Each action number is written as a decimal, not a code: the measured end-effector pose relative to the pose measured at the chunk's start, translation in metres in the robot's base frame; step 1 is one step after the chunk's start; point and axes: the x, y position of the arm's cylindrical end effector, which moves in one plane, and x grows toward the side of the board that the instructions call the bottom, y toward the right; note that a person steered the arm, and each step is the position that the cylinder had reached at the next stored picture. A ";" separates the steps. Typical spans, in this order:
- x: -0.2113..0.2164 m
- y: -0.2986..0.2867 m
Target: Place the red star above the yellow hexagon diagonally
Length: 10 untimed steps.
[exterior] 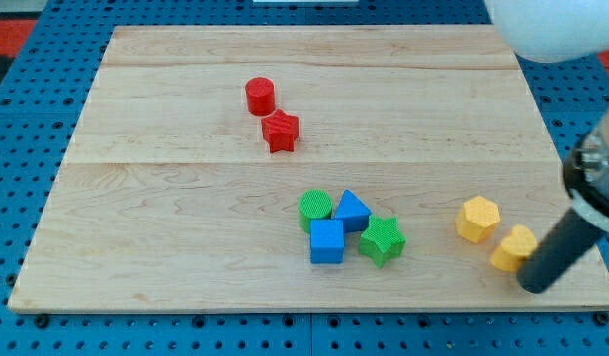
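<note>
The red star (281,131) lies in the upper middle of the wooden board (166,208), just below and right of a red cylinder (260,96). The yellow hexagon (478,219) sits at the lower right. A second yellow block (514,247), shape unclear, lies just below and right of it. My tip (535,287) is at the lower right, touching or nearly touching that second yellow block's lower right side, far from the red star.
A cluster sits at the lower middle: a green cylinder (315,208), a blue triangular block (352,210), a blue cube (327,241) and a green star (383,239). The arm's white body (557,25) fills the top right corner.
</note>
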 end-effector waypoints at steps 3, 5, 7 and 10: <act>-0.058 -0.080; -0.134 -0.201; -0.187 -0.328; -0.182 -0.241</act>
